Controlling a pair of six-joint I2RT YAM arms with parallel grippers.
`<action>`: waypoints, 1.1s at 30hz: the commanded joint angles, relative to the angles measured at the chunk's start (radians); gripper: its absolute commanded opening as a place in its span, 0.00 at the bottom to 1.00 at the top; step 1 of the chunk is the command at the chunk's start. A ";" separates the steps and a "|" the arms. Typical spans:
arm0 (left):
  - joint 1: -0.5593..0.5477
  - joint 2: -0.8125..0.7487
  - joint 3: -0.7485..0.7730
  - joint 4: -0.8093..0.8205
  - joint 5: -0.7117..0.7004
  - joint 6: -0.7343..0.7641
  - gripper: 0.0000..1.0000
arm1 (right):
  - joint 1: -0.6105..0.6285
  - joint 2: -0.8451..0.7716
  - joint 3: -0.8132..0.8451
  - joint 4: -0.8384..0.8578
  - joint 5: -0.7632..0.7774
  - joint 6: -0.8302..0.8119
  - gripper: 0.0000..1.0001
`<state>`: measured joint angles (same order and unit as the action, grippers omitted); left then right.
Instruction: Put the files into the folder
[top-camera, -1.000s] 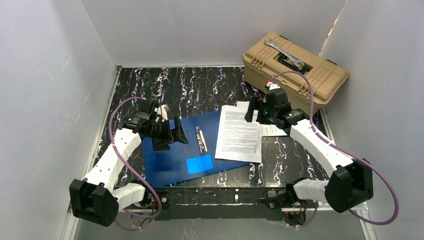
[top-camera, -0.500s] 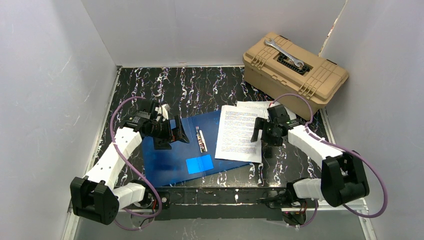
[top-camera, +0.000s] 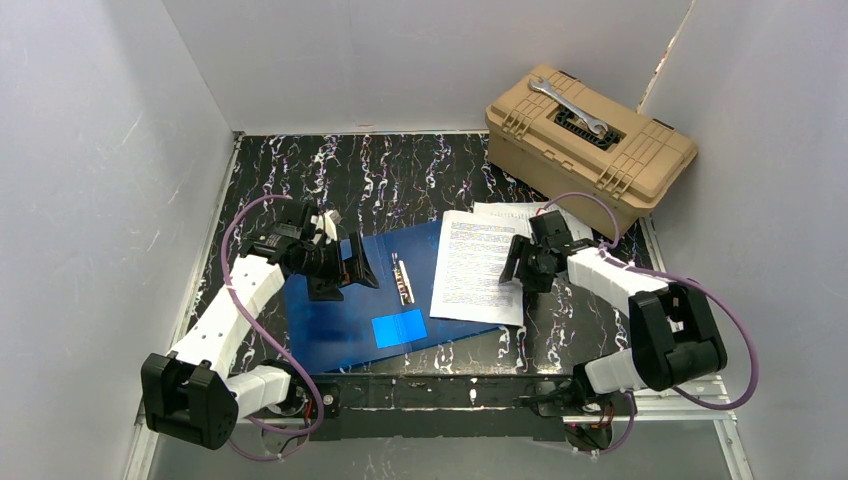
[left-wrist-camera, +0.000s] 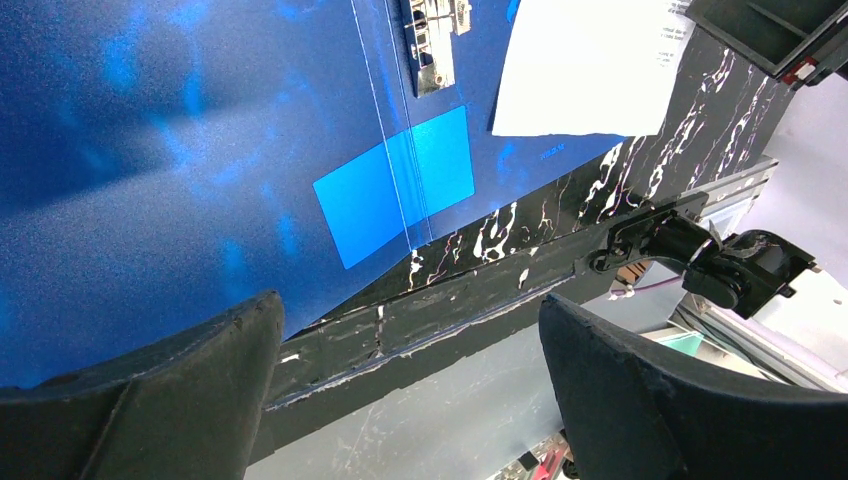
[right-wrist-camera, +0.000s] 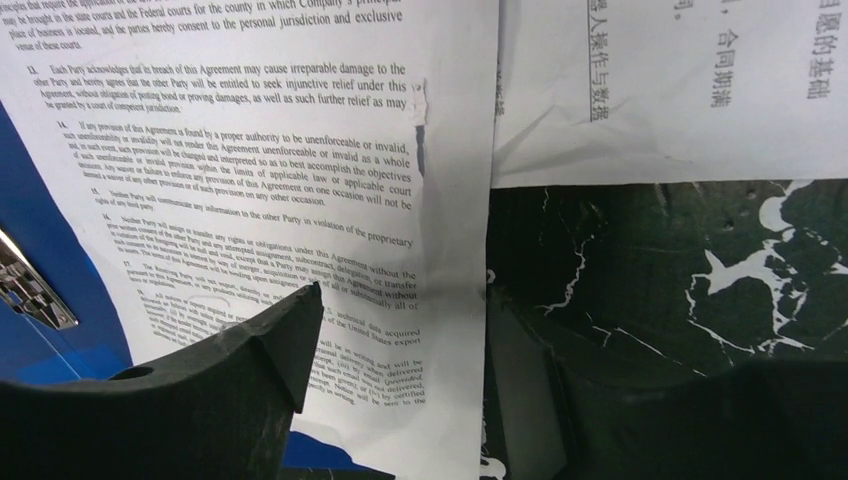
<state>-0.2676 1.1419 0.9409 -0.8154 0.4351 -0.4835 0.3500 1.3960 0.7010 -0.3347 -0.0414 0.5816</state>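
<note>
The blue folder (top-camera: 340, 310) lies open on the table, with a metal clip (top-camera: 403, 278) at its spine and a light blue patch (top-camera: 398, 327). The files are white printed sheets: the top one (top-camera: 476, 265) overlaps the folder's right side and a second one (top-camera: 512, 212) sticks out behind it. My left gripper (top-camera: 358, 265) is open and empty above the folder's left half. My right gripper (top-camera: 525, 268) is open and straddles the top sheet's right edge (right-wrist-camera: 455, 250). One finger (right-wrist-camera: 200, 400) is over the paper and the other (right-wrist-camera: 700, 420) is over the table. The folder also shows in the left wrist view (left-wrist-camera: 180, 150).
A tan toolbox (top-camera: 590, 150) with a wrench (top-camera: 570, 107) on its lid stands at the back right, close behind the sheets. Grey walls enclose the table on three sides. The second sheet (right-wrist-camera: 680, 80) carries Chinese text.
My right arm has drawn back and its gripper has come down from near the toolbox to the top sheet's right edge. The left arm has barely moved.
</note>
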 joint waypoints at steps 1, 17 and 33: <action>0.004 -0.008 -0.008 -0.014 0.023 0.003 0.98 | 0.019 0.057 -0.008 0.037 -0.001 0.027 0.68; 0.004 -0.001 -0.021 -0.005 0.018 0.016 0.98 | 0.064 0.116 -0.031 0.015 0.114 0.002 0.22; 0.004 -0.019 -0.008 -0.011 0.014 0.021 0.98 | 0.064 -0.038 0.085 -0.144 0.080 -0.088 0.01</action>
<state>-0.2676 1.1419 0.9253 -0.8108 0.4347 -0.4797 0.4080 1.4300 0.7250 -0.3603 0.0422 0.5457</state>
